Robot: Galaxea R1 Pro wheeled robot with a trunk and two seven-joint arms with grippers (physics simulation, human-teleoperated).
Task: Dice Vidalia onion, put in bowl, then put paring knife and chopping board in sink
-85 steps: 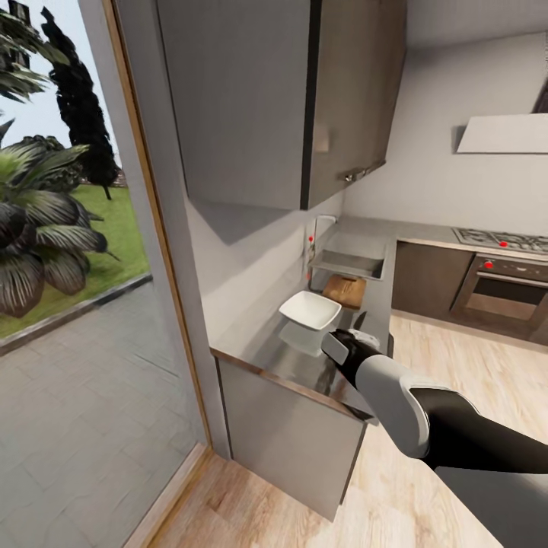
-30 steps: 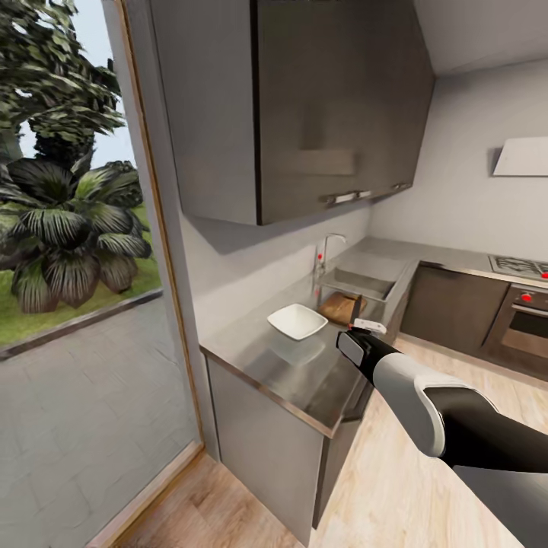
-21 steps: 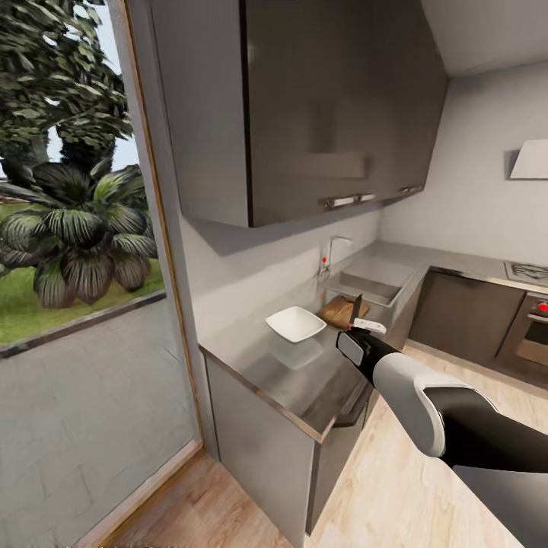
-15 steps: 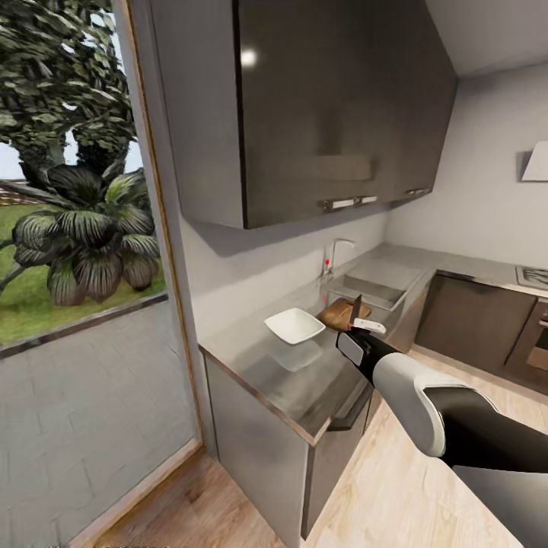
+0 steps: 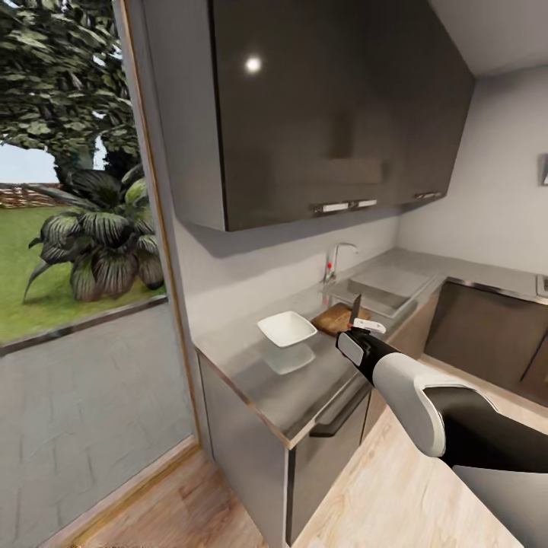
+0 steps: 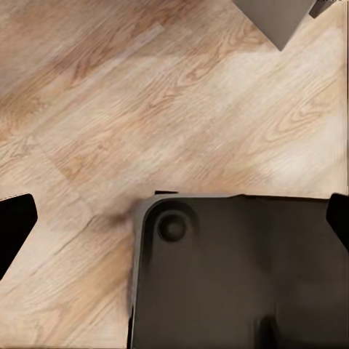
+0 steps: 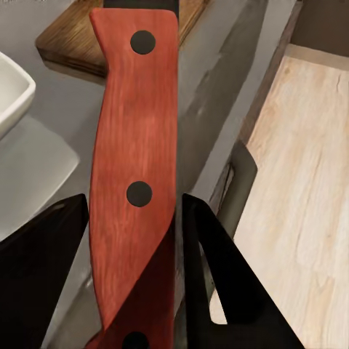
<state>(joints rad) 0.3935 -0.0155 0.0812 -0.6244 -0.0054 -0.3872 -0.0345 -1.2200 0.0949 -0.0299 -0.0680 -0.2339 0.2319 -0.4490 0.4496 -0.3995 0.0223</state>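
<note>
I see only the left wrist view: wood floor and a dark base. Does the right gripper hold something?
Observer: Yes. The right gripper is shut on the knife, on its red handle.
Operator: Which way does the blade point?
Observer: In the head view it points up, above the gripper and slightly tilted.
Operator: And where is the board?
Observer: The board lies on the countertop, between the bowl and the sink.
</note>
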